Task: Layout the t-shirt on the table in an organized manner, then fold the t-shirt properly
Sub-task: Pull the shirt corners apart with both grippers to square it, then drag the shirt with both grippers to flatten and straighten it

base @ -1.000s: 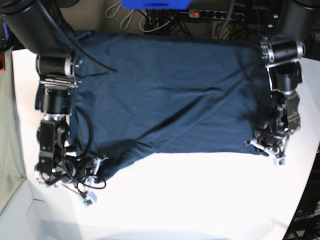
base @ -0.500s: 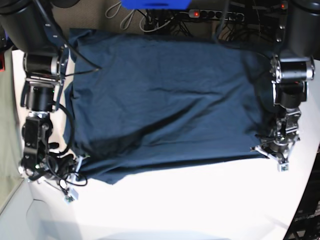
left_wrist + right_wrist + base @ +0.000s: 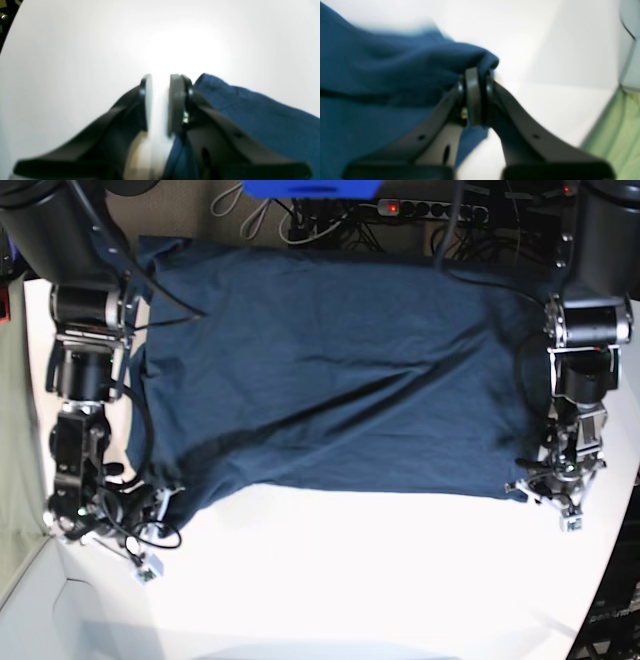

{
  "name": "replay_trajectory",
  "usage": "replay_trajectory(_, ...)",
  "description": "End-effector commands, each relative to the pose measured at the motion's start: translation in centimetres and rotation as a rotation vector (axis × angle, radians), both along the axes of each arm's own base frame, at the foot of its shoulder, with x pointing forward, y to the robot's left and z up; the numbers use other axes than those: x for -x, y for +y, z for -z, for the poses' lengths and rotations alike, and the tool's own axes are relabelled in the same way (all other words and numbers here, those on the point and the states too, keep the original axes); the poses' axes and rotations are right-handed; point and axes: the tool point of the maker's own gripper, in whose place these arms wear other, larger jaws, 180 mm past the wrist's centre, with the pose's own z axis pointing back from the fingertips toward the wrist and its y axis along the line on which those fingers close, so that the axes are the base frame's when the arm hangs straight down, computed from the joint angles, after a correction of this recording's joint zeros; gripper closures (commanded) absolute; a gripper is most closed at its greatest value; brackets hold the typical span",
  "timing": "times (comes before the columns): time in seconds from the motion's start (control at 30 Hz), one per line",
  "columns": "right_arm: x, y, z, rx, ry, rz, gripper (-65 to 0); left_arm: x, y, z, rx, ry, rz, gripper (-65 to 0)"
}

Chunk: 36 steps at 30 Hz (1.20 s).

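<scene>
Compared with one second earlier, t-shirt (image 3: 330,370) lies wider and flatter, near hem straighter; both arms stand further apart. T-shirt covers far half of table (image 3: 380,580), long axis running left-right in base view. Right gripper (image 3: 476,75) pinches cloth corner between nearly closed jaws. Left gripper (image 3: 160,100) released, jaws apart, cloth just beside it.

Navy t-shirt (image 3: 330,370) on white table (image 3: 380,580)
I saw it spread wide, creased, far edge overhanging the table's back.
</scene>
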Motion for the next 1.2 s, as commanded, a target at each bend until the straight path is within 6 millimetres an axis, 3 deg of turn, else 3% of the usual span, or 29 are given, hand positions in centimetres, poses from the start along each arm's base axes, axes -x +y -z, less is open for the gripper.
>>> replay_trajectory(0.0, -2.2, 0.4, -3.5, -0.023, -0.097, -0.005, -11.0, -1.6, 1.2, -2.7, -0.023, -0.064, -0.015, -12.1)
replay_trajectory(0.13, -3.2, 2.3, -5.1, -0.05, -0.127, -0.026, -26.0, -0.8, 1.5, -1.8, -0.027, -0.044, -0.018, -12.1)
replay_trajectory(0.27, -2.9, 2.2, -4.7, -0.049, -0.121, -0.022, -34.0, 0.3, 2.6, -1.3, -0.041, -0.027, -0.027, -12.1)
replay_trajectory(0.4, -2.0, 0.6, -3.8, -0.019, -0.105, -0.005, -35.3, 0.4, 3.3, -1.7, -0.034, -0.038, -0.044, -12.0)
replay_trajectory(0.5, -0.1, -0.8, -3.7, 0.048, -0.092, 0.01, -35.1, 0.2, 5.0, -3.4, 0.031, -0.097, -0.117, -12.0)
replay_trajectory(0.57, 1.2, -1.6, -4.3, 0.092, -0.115, 0.013, -35.1, 0.3, 4.7, -3.7, 0.102, -0.087, -0.147, -12.0)
replay_trajectory(0.67, 3.7, -1.3, -4.8, 0.139, -0.164, -0.004, -35.0, -0.5, 4.0, -6.3, 0.18, -0.118, -0.149, -12.0)
replay_trajectory(0.77, 6.2, -0.9, -4.1, 0.162, -0.17, -0.022, -34.8, -0.8, 2.2, -8.6, 0.209, -0.141, -0.099, -11.9)
replay_trajectory(0.83, 7.3, -0.6, -3.2, 0.163, -0.152, -0.029, -32.0, -1.5, -0.4, -10.0, 0.234, -0.163, -0.046, -11.7)
replay_trajectory(0.93, 8.6, -0.5, -1.5, 0.159, -0.108, -0.032, -21.2, -0.9, -3.6, -9.7, 0.244, -0.125, 0.009, -11.1)
replay_trajectory(1.07, 9.6, -0.4, -0.2, 0.153, -0.074, -0.036, 0.0, 0.6, -6.8, -6.3, 0.229, -0.026, 0.043, 0.0)
replay_trajectory(1.17, 9.8, -0.1, 0.0, 0.147, -0.07, -0.037, -0.3, 2.2, -8.5, -3.3, 0.179, 0.046, 0.062, -0.6)
